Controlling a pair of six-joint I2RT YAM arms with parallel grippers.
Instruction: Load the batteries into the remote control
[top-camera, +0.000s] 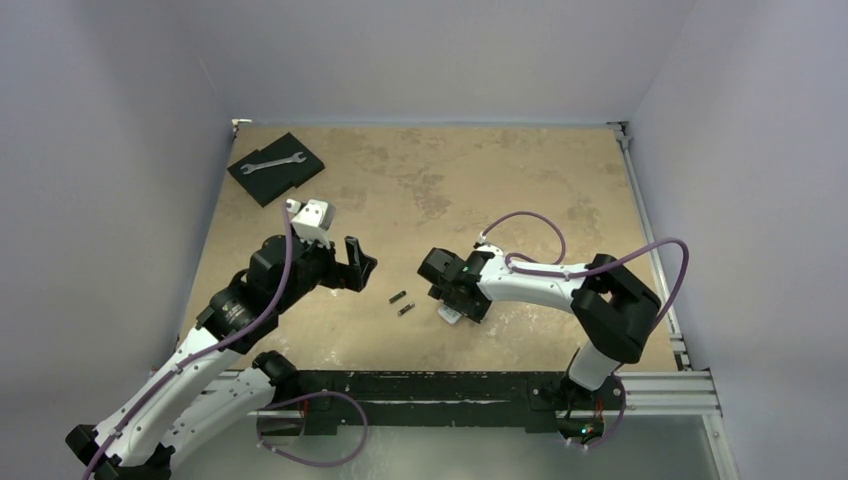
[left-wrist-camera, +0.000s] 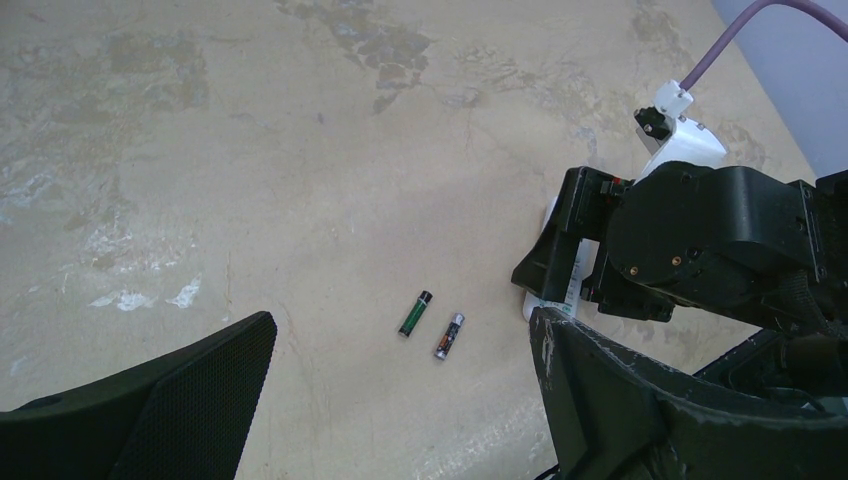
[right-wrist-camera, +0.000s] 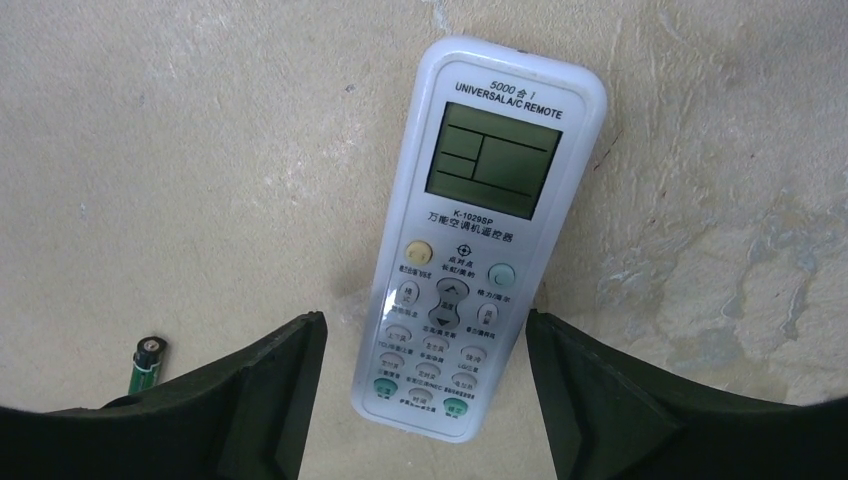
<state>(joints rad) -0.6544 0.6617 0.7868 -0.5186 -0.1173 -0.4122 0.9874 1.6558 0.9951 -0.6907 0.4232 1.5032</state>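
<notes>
The right arm (top-camera: 540, 285) bends in from the frame's right, wrist tipped down; the right claw (right-wrist-camera: 422, 330) is released, fingers straddling the face-up remote control (right-wrist-camera: 480, 230) on the bench (top-camera: 450, 180). The left claw (left-wrist-camera: 402, 322), spread wide, faces the batteries (left-wrist-camera: 415, 313) lying side by side at lower centre.

Two small dark cylindrical batteries (left-wrist-camera: 416, 313) are laid side by side on the mottled tan bench (top-camera: 480, 180), just left of the slim white plastic remote control (right-wrist-camera: 480, 240). The remote is laid face-up and straddled by the right hand (right-wrist-camera: 422, 330). A steel wrench (top-camera: 272, 162) is set on a black pad (top-camera: 300, 178) at the far-left corner.
</notes>
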